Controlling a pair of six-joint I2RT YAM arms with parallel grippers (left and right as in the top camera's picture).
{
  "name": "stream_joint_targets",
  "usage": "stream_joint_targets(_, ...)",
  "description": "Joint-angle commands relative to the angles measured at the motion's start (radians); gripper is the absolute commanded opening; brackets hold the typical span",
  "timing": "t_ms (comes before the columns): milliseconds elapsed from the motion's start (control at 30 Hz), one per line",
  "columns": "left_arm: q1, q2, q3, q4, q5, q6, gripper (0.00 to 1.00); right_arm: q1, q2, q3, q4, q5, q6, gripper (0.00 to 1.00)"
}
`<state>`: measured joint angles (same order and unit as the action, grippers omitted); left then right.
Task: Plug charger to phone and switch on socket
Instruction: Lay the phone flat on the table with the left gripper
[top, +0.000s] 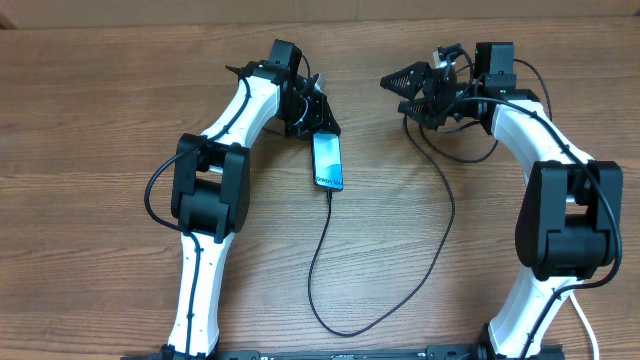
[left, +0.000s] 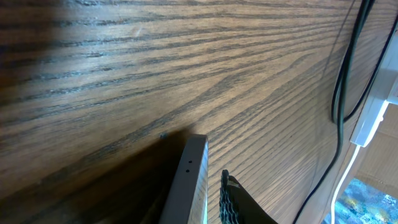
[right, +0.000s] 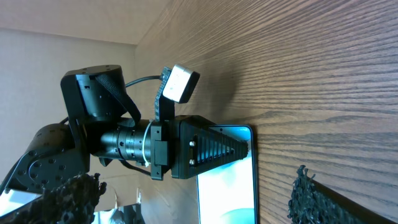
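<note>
The phone (top: 327, 160) lies flat mid-table (top: 100, 150). The charger (top: 440, 230) meets its near end, apparently plugged in, and loops toward the near edge. The left tool (top: 318, 118) sits at the phone's far end, probably to brace it. One finger (left: 231, 199) stands just off its edge and the other is hidden, so I cannot tell its grip. The right tool (top: 402, 92) gapes wide and empty, likely meant for the socket, which I cannot make out.

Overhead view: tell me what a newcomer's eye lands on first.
The phone, its teal screen glowing, lies mid-table with the left pincer at its far end. A thin black charger cable runs from its near end in a wide loop and back up toward the right pincer, which gapes open above the bare wood.
</note>
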<state>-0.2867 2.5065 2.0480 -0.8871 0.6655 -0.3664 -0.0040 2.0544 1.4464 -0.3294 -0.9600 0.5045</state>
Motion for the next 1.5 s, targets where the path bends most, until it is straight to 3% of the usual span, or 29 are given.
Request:
stream_joint_targets(0, -0.006, -0.008, -0.011, -0.002, -0.015, 0.003, 0.29, 0.003, 0.005, 0.014, 0.005, 0.010, -0.009, 1.00)
stream_joint_targets(167, -0.006, -0.008, -0.011, -0.003, -0.015, 0.003, 0.39, 0.003, 0.005, 0.014, 0.005, 0.010, -0.009, 1.00)
stream_joint_targets(700, -0.006, -0.008, -0.011, -0.032, -0.072, -0.068, 0.46, 0.003, 0.005, 0.014, 0.005, 0.010, -0.009, 1.00)
stream_joint_targets(1000, -0.002, -0.008, -0.011, -0.043, -0.071, -0.117, 0.61, 0.003, 0.005, 0.014, 0.004, 0.010, -0.009, 1.00)
stream_joint_targets(1333, 0.023, -0.008, -0.011, -0.090, -0.070, -0.150, 0.65, 0.003, 0.005, 0.014, 0.002, 0.010, -0.009, 1.00)
stream_joint_targets(1467, 0.034, -0.008, -0.011, -0.106, -0.070, -0.174, 0.77, 0.003, 0.005, 0.014, 0.002, 0.010, -0.009, 1.00)
